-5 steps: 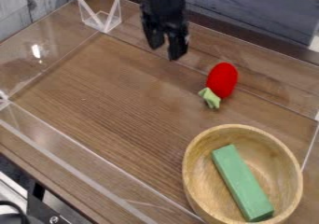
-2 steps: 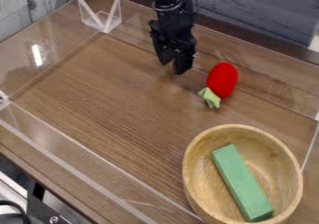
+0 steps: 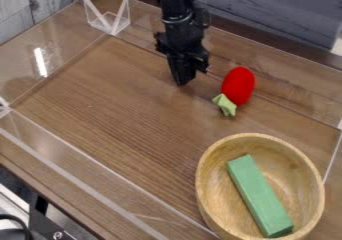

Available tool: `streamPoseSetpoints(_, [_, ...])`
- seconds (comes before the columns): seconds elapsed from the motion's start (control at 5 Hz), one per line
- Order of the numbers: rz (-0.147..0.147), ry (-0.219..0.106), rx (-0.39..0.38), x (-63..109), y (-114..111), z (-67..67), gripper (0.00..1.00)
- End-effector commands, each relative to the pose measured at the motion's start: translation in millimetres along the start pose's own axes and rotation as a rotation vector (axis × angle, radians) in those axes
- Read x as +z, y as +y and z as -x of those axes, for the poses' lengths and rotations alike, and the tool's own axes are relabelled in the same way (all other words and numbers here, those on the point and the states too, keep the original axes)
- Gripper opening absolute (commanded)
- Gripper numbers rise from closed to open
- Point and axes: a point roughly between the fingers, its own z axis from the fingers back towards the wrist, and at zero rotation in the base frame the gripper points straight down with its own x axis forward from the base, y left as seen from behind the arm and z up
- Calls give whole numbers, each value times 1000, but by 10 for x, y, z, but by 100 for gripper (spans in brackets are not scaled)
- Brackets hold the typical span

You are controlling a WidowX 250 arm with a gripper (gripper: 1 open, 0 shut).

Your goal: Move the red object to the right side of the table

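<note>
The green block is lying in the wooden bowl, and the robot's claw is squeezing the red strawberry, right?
Not quite. The green block does lie in the wooden bowl, but the end effector is not squeezing the red strawberry. The camera view shows it shut on nothing, just left of the strawberry, which lies on the table.

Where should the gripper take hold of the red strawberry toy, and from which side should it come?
Probably best is the round red body of the strawberry toy, taken from above. It lies alone on the table, its green leafy end pointing toward the bowl; that end looks too small to pinch. The gripper is shut, beside it, so it must open first.
</note>
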Motion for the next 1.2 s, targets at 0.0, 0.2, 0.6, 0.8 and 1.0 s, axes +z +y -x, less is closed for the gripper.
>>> streamPoseSetpoints(0.0, [-23, -89, -50, 379, 28, -74, 0])
streamPoseSetpoints(0.2, [-17, -107, -87, 465, 47, -75, 0])
streamPoseSetpoints(0.6, [-33, -132, -38, 480, 27, -98, 0])
streamPoseSetpoints(0.8, [-37, -137, -26, 521, -60, -176, 0])
streamPoseSetpoints(1.0, [-41, -143, -16, 567, -146, -250, 0])
